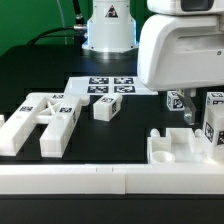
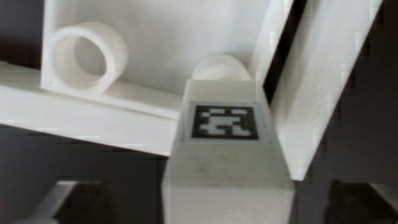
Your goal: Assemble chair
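Chair leg (image 2: 224, 172) with square tag (image 2: 222, 120) sits under arm (image 1: 180, 50), exterior view's right, inside gripper (image 2: 210, 205) — jaws open around it, not pinching it. Looks hard, light, smooth, may slip — grab flat sides. Big chair frame (image 1: 42, 122) lies on exterior view's left.

The exterior view sits low at the edge of the desk (image 1: 130, 140), facing across it toward the arm's base (image 1: 108, 30). The wrist view looks from very close onto a tagged white piece (image 2: 222, 150); its exterior match is the piece in the gripper at the right edge.
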